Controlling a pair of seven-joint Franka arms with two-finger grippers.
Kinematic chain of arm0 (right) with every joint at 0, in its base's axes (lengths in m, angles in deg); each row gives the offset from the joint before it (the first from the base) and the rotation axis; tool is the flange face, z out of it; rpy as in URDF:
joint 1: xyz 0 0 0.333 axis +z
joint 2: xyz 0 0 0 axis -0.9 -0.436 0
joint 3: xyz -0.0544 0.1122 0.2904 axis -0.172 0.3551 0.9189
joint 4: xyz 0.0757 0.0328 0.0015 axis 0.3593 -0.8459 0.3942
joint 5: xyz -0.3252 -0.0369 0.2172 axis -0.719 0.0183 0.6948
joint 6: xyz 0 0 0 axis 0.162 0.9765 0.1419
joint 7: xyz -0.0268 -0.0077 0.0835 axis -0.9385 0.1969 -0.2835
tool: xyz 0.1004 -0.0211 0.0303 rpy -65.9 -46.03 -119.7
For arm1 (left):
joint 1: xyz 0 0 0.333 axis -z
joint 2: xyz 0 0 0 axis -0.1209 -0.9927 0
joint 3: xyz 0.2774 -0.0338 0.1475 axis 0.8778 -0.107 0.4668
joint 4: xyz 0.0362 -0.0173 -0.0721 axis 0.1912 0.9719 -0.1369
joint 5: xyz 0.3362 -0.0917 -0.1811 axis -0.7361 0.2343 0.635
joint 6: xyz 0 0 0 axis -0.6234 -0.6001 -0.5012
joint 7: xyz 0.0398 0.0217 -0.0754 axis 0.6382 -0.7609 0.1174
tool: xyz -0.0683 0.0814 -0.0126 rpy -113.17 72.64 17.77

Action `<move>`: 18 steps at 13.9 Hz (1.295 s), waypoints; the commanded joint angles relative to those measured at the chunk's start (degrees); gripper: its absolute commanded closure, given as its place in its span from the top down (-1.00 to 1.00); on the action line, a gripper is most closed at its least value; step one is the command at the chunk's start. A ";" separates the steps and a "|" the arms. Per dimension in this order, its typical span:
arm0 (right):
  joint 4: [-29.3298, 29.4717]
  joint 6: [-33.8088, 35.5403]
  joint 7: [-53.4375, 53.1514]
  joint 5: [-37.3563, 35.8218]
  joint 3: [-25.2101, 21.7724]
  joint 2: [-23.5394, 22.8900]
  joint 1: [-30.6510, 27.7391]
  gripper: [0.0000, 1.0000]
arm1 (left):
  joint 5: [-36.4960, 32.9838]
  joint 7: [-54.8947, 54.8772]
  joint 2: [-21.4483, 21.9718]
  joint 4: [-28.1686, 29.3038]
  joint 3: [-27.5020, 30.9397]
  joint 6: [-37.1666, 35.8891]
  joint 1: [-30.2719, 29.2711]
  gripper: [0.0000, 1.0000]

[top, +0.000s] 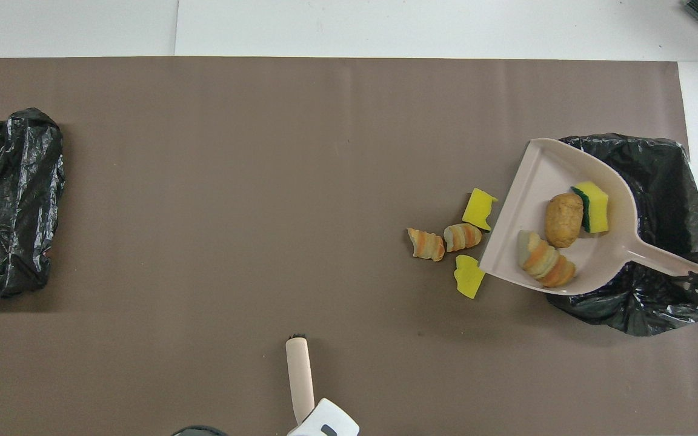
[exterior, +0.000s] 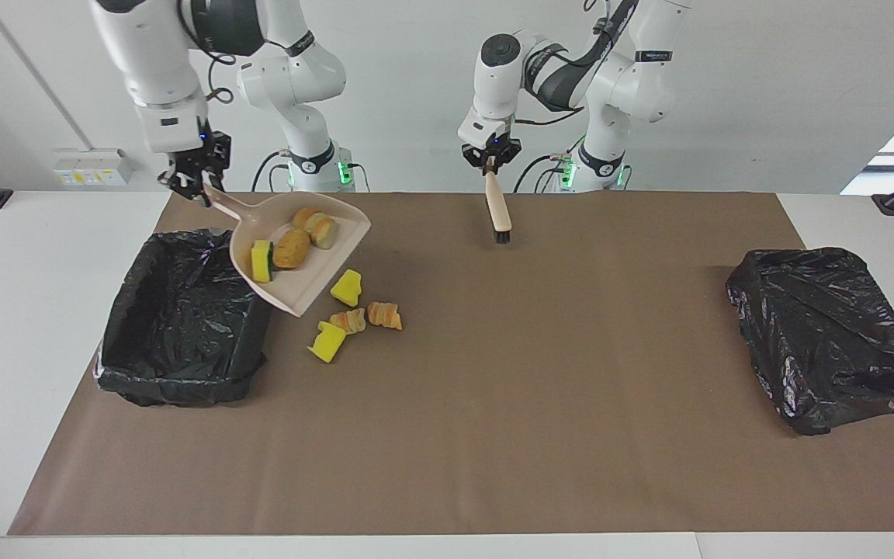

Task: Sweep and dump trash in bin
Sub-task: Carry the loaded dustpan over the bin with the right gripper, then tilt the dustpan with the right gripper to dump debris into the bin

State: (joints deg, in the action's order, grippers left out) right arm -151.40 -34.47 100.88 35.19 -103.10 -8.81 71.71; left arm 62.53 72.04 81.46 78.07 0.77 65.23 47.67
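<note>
Brown-papered counter point(exterior: 493, 435): you have right tool point(exterior: 192, 184) clenched on dustpan point(exterior: 299, 256) handle over lined bin point(exterior: 183, 318), three trash point(exterior: 292, 248) bits aboard; four loose pieces point(exterior: 354, 314) beside bin. Light, soft, roll-prone; tip slowly. Left tool point(exterior: 489, 161) grasps brush point(exterior: 498, 213), waiting.

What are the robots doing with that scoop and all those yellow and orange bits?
The right gripper holds a dustpan raised by the open bin, carrying three bits of trash. Four more pieces lie on the mat beside it. The left gripper holds a brush pointing down, waiting. Nothing has been dumped yet.
</note>
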 commanded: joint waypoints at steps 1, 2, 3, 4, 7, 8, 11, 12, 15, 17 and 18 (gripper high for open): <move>5.96 -0.98 10.51 -1.46 -2.13 -4.75 -5.43 -1.00 | -0.80 1.31 -2.06 0.89 0.76 4.04 1.90 -1.00; 7.72 -2.30 13.85 -4.69 -2.23 -6.59 -7.88 -1.00 | -0.71 0.44 -2.50 0.81 0.76 4.30 1.81 -1.00; 8.52 -3.44 16.50 -6.29 -2.58 -8.52 -10.87 -1.00 | -0.45 -0.44 -2.59 0.81 0.76 4.83 1.81 -1.00; 8.79 -6.15 20.70 -6.57 -2.84 -10.80 -14.12 -1.00 | -0.27 -1.14 -2.59 0.81 0.84 5.10 1.64 -1.00; 9.14 -15.04 26.89 -8.40 -3.11 -15.03 -18.35 -1.00 | -0.27 -2.37 -2.59 0.89 0.85 5.10 1.38 -1.00; 9.15 -15.92 26.90 -11.20 -2.93 -15.31 -18.37 -1.00 | -0.27 -3.51 -2.76 0.89 0.85 4.66 1.29 -1.00; 9.15 -19.35 26.72 -19.47 -2.49 -15.49 -17.49 -1.00 | -0.27 -3.88 -3.64 1.07 0.85 4.66 1.29 -0.91; 9.06 -20.23 26.72 -21.75 -2.32 -15.49 -17.23 -1.00 | -0.27 -3.88 -3.64 1.07 0.85 4.66 1.29 -0.73; 8.80 -20.76 26.63 -26.68 -2.14 -15.66 -14.16 -1.00 | -0.27 -3.88 -3.56 1.07 0.76 4.57 1.29 -0.66; 8.18 -20.85 26.28 -30.12 -2.14 -15.66 -13.09 -1.00 | -0.27 -3.96 -3.64 1.07 0.85 4.40 1.20 -0.37; 8.00 -21.12 26.54 -31.00 -2.14 -15.57 -12.92 -1.00 | -0.27 -4.05 -3.82 0.89 0.93 4.40 1.11 -0.21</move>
State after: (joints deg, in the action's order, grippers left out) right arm -143.03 -54.65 126.64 6.91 -105.23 -24.58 58.80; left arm 62.53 68.71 77.22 78.37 1.02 69.25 48.41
